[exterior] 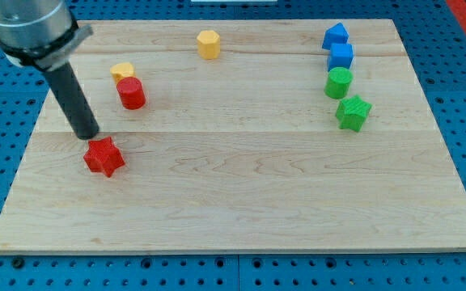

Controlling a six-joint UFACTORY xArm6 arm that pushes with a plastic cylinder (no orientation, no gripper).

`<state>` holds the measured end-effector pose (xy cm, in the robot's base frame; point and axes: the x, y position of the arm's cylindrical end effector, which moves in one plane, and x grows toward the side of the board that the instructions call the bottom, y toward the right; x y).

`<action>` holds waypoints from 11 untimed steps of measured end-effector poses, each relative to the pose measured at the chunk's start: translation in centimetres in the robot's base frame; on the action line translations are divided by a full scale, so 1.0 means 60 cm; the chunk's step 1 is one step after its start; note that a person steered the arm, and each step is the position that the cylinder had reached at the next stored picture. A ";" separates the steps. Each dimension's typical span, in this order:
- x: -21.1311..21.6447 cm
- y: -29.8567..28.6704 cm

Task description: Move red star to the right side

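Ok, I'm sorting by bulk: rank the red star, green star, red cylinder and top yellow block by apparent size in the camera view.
1. red star and green star: look alike, and the red one sits nearer.
2. red cylinder.
3. top yellow block: smallest, though farthest back.

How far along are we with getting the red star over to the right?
Nothing done yet: the red star sits near the board's left edge. In hand: my tip is just above-left of it, about touching. Left: the whole push across to the view's right.
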<state>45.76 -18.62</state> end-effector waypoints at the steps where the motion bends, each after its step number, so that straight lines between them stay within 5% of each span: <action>1: 0.011 0.081; 3: 0.030 -0.110; 5: 0.073 0.057; 7: 0.147 0.030; 9: 0.055 0.256; 11: -0.003 0.243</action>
